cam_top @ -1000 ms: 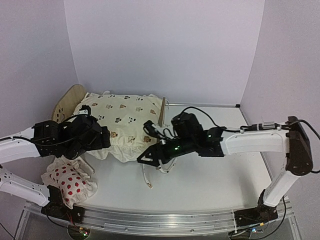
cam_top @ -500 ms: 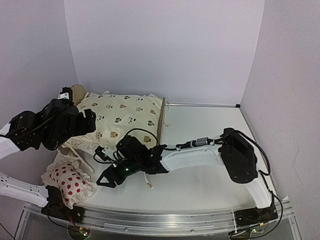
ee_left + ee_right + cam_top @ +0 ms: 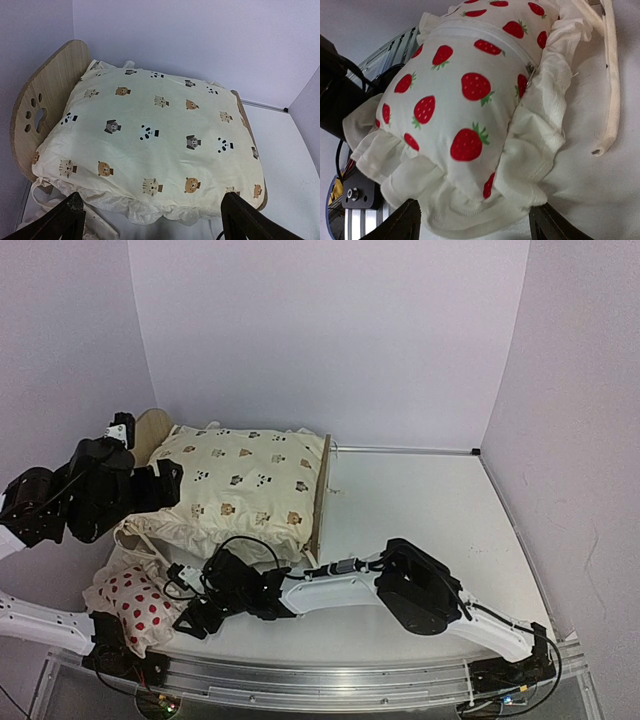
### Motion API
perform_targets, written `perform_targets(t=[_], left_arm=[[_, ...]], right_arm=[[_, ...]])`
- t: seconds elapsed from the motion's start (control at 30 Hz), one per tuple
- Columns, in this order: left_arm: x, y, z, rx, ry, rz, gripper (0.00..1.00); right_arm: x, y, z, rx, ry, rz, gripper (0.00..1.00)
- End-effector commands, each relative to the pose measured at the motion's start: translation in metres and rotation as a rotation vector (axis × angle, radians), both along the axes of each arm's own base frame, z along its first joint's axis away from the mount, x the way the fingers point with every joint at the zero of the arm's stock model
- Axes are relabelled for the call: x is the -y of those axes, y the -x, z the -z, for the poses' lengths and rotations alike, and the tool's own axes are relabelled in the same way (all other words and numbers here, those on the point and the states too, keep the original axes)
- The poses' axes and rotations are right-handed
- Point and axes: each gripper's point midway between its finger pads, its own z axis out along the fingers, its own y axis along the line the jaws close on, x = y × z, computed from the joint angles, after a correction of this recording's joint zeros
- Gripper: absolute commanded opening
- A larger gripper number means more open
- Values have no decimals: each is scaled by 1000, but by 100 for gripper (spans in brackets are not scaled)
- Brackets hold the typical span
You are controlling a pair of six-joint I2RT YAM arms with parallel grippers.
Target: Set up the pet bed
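Observation:
The pet bed [image 3: 320,492] stands at the back left, its rounded paw-print headboard [image 3: 44,95] on the left. The cream animal-print cushion [image 3: 240,480] lies on it and hides the base. My left gripper [image 3: 160,485] hovers open off the cushion's [image 3: 155,130] near-left edge, with nothing between its fingers [image 3: 70,220]. My right arm reaches across the front to the strawberry pillow [image 3: 135,602]. The right gripper [image 3: 195,617] is open. The pillow's [image 3: 465,95] frilled edge sits just ahead of its gap, and its fingertips [image 3: 405,222] stand apart from the cloth.
A cream tie strap [image 3: 612,75] from the cushion trails on the table beside the pillow. The table's metal front rail [image 3: 320,675] runs right below the pillow. Purple walls close in the left, back and right sides.
The right arm swung from the cushion's near edge left to the pillow, and its jaws widened. The left arm drew back to the left, off the cushion. The cushion lies as before.

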Motion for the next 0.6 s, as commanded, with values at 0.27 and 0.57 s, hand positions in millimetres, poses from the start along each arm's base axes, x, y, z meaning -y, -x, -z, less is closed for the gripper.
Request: perform_targets(t=[0.27,0.57], left_arm=[[3,3,9,-14,-11,42,94],[8,4,13,-33,-12,61,93]], right_arm=[[-28,-6,22,107,-107,69,50],[-10,3,-15,121,-239,48,0]])
